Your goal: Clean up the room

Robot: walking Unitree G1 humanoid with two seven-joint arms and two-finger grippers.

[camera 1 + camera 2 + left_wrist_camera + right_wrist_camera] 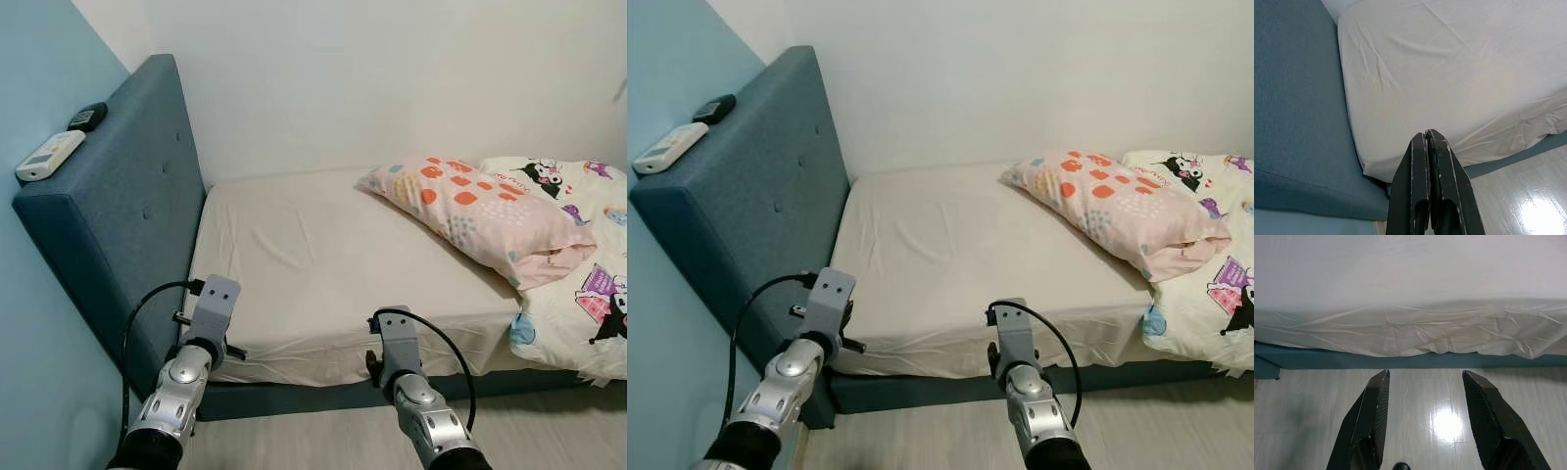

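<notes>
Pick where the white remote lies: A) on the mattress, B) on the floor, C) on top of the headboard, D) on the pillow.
C: the remote lies on the flat top of the blue headboard, beside a small dark object, well away from the pink pillow on the mattress.

Head stereo pair plus two wrist cams, all aimed at the bed (pixel 323 264).
Both eye views look forward and down from standing height onto mattress, headboard (pixel 118 206) and pillow (pixel 480 211), nearly the same scene. Left wrist cam looks down along pressed-together fingers (pixel 1431 196) at mattress corner. Right wrist cam faces the bed's side edge and floor (pixel 1425 401), close, low.
</notes>
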